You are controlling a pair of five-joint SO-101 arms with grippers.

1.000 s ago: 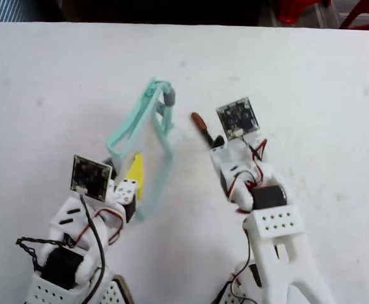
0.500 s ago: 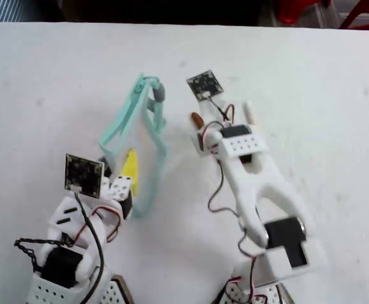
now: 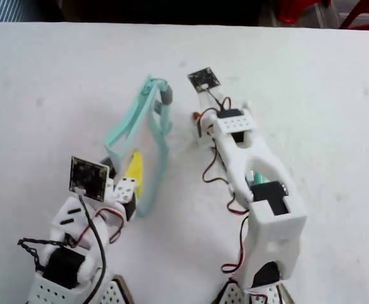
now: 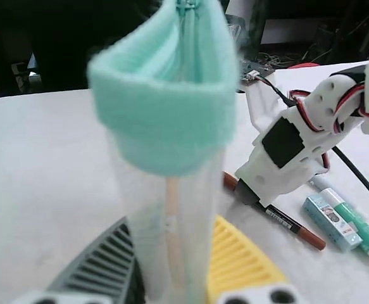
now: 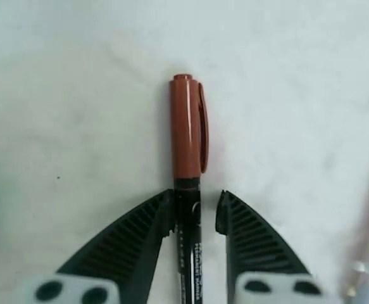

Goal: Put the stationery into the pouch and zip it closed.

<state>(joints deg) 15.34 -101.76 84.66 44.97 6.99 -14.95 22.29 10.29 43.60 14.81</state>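
Change since the last frames: my right arm, which was folded back, has swung out toward the far side and come down over the pen [image 5: 187, 126]. The pouch [image 4: 165, 114] has only swayed a little in the left arm's hold. I take it that the pick-up of the pen is now set up but not yet made.

Item 1, right gripper [image 5: 195, 206]: narrow, its jaws astride the pen's black barrel. One jaw looks to be touching the barrel and the other stands just off it, so I judge the pen not yet gripped.

Item 2, pen: flat on the table [image 3: 57, 76], just right of the pouch's far end. Its long axis runs straight out along the gripper's line, from near-right to far-left. The brown cap points away from me, toward the far side.

Item 3, left gripper [image 4: 171, 253]: closed on the pouch, with the grey finger on one side and the yellow finger on the other.

Item 4, pouch: held up off the table left of the pen, its teal zip edge uppermost. I cannot tell how far the zip is open.

Item 5, small box [image 4: 326, 221] and tube [image 4: 355, 228]: side by side on the table, just right of the pen, not yet collected.
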